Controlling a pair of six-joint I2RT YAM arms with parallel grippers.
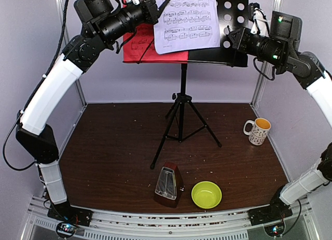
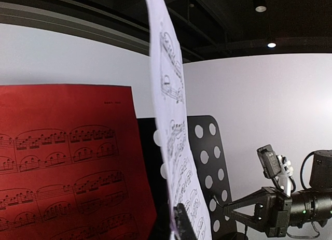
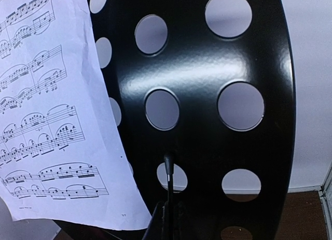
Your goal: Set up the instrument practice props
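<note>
Standing on its tripod legs about mid-counter [image 1: 114, 146], somewhat toward the back edge, the stand [image 1: 181, 95] carries both sheets on its perforated panel [image 3: 197, 69]. The red sheet [image 1: 155, 57] lies flat against the panel's left part. The white sheet [image 1: 189, 22] overlaps the red one's right side and covers the panel's middle; it sits slightly tilted. From the left wrist it shows almost edge-on, held out in front of the red sheet rather than flat against it.

The left gripper [image 2: 179, 219] is up at the white sheet's left edge with its jaws together, and the paper appears to be pinched between them (a dark finger shows on each side of the sheet).

The right gripper [image 3: 167, 203] is at the right part of the panel, low down, just right of the white sheet's bottom corner. Its jaws are together; whether they nip the panel's lower lip or merely sit in front of it I cannot tell.

The metronome [image 1: 168, 185] stands upright at the near edge, a little left of centre. A bowl [image 1: 194, 194] sits just beside it on the right, not touching. A mug [image 1: 258, 132] stands upright near the right edge, well apart from the stand's legs.
</note>
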